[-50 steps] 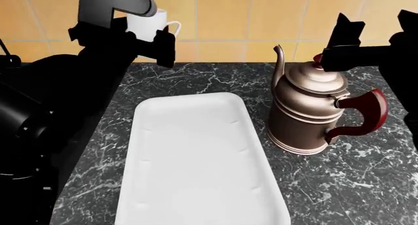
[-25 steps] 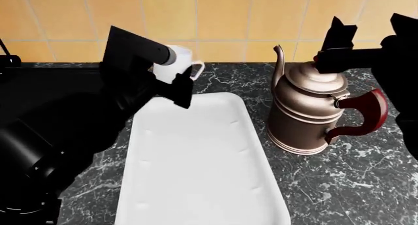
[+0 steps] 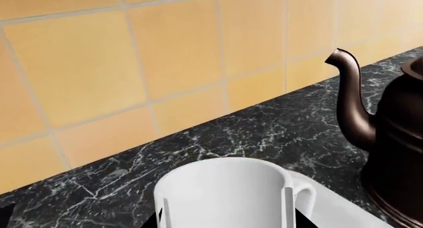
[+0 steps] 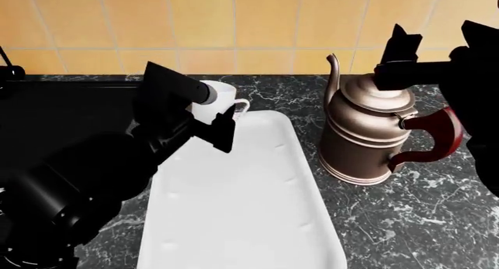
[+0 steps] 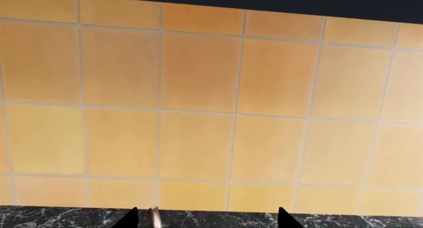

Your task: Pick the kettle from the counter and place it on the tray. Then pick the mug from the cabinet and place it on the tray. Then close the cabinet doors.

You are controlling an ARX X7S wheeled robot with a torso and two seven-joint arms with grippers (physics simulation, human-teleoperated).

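Mug coming to the tray; kettle not yet on it.

The surface (image 4: 436, 222) carries the tray (image 4: 242, 222), below the left jaws (image 4: 214, 114), and the kettle (image 4: 366, 134), beneath the released right jaws (image 4: 436, 47). Left jaws grasp the mug (image 4: 222, 96). Next, I judge: lower, release onto tray.

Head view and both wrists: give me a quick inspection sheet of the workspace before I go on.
Surface: black marble counter.
Job's things: kettle stands upright on the counter beside the tray, not on it; mug held over the tray's far end.
Clutter: nothing seen.
Grippers: left gripper shut on the mug; right gripper open, empty, above the kettle.
Cables: nothing seen.
Surroundings: orange tiled wall; cabinet's dark underside in view.
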